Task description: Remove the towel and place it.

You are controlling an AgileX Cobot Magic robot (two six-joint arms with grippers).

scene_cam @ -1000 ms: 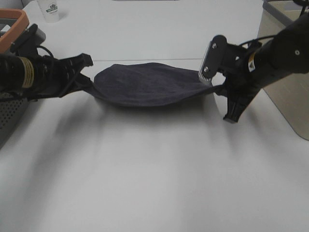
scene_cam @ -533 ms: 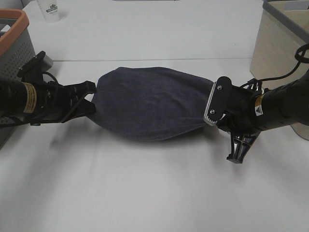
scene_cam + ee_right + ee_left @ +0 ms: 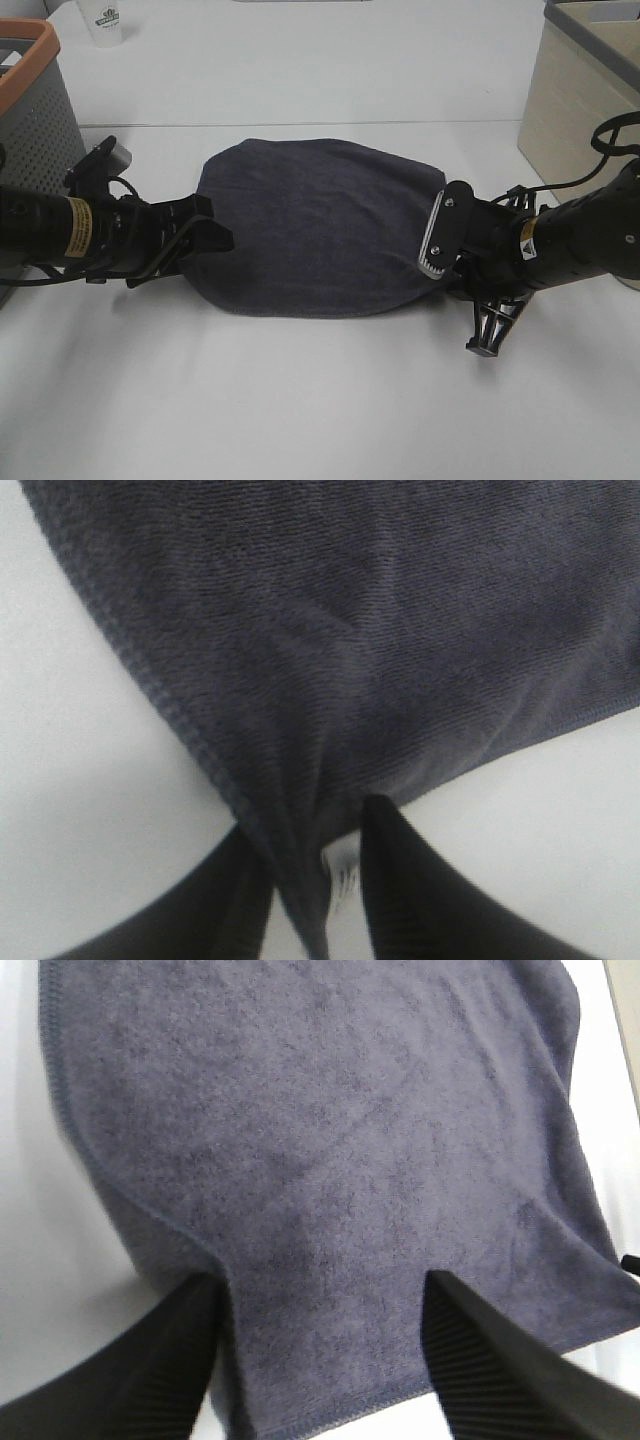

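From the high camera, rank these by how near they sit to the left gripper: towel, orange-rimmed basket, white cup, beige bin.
1. Towel: right at the left gripper, mid-table.
2. Orange-rimmed basket: behind it, at the left edge.
3. White cup: at the far left corner.
4. Beige bin: across the table, far right.

Both arms lie low and nearly level, reaching in toward each other from opposite sides. The left gripper (image 3: pixel 320 1360) has its jaws spread wide apart. The right gripper (image 3: pixel 315 880) has its fingers (image 3: pixel 400 880) close together, with a pinch of towel (image 3: pixel 315 225) between them.
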